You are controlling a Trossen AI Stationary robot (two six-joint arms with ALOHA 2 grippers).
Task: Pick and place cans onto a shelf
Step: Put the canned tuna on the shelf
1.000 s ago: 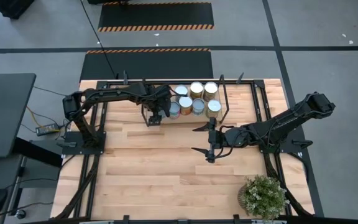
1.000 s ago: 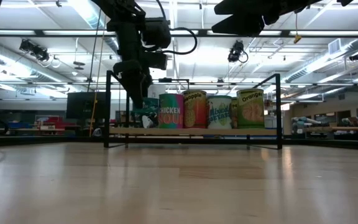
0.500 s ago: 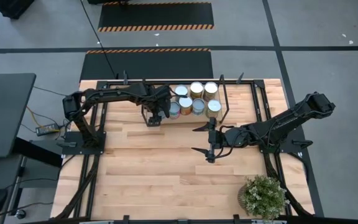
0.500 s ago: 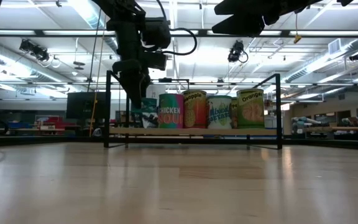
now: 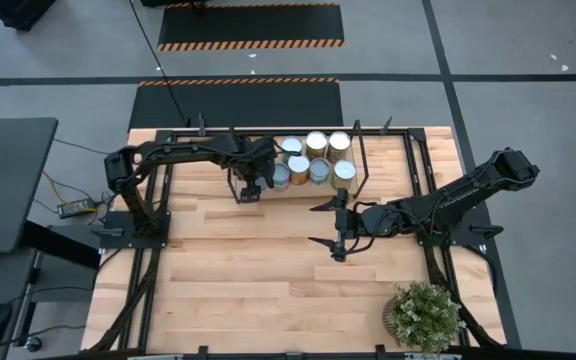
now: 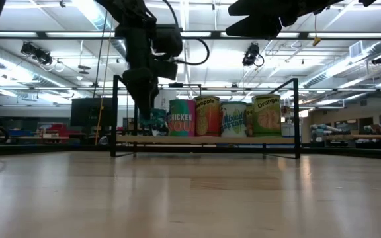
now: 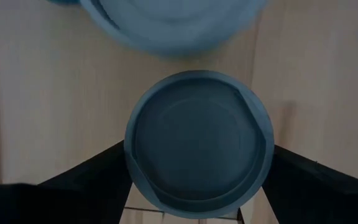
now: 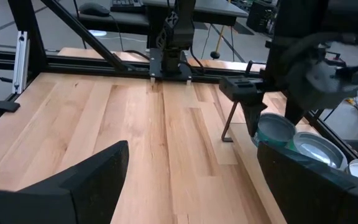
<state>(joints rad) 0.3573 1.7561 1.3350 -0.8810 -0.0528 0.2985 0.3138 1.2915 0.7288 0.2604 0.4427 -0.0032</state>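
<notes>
Can pinched by left gripper at shelf | neighbour cans alongside | right gripper spread, apart

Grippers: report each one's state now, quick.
Left gripper: fingers closed on a can at the shelf.
Right gripper: open, empty, over the table.

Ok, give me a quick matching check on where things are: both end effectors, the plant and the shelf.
Things:
1. left end effector
2. right end effector
3. plant
4. shelf

States or places:
A. at a table corner on the right arm's side, away from the shelf
B. open, over the bare middle of the table
C. along the table's far edge, holding cans
D. closed around a can at the shelf's left end

Pairs: 1-D, 2-B, 3-A, 4-C
</notes>
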